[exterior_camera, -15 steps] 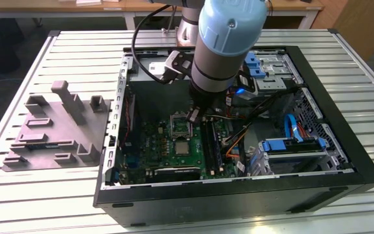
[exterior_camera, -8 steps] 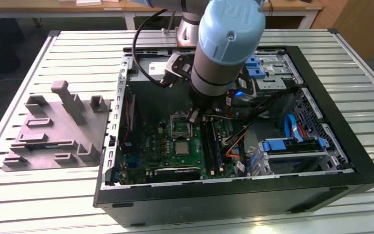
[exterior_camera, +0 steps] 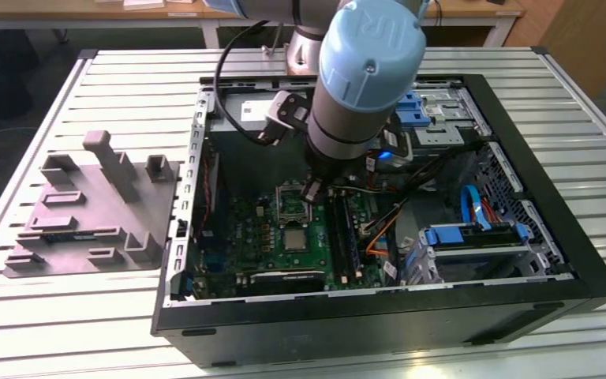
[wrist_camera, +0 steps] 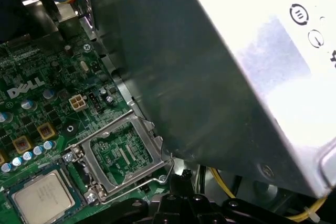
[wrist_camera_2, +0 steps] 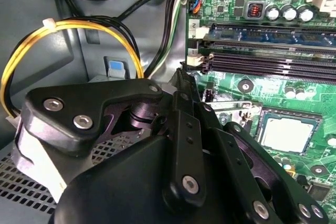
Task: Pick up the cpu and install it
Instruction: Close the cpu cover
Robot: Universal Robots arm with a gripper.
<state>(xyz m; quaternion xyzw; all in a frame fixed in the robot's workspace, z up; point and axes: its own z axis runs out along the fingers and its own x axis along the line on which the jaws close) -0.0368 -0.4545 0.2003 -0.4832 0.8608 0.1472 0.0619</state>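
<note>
Item one — the arm: you have it reaching down into the open computer case, which lies on its side on the slatted desk. The hand hangs low over the green circuit board, just above the open socket frame.

Item two — the hand in the second wrist view: its dark fingers run together towards the tips with no gap visible between them, so it looks closed or close to it. Nothing is seen between them; you cannot tell for certain from these views.

Item three — the cpu: a flat silvery square lying in its socket on the board, just beside the raised frame and apart from the hand. You see it in both wrist views. In the first wrist view the metal frame is swung open next to it, with a thin wire lever along one edge.

Item four — memory slots run in dark rows beside the socket. A yellow and black cable bundle loops against the case wall.

Item five — a grey moulded holder with upright posts lies on the desk at the exterior view's left, right beside the case.
</note>
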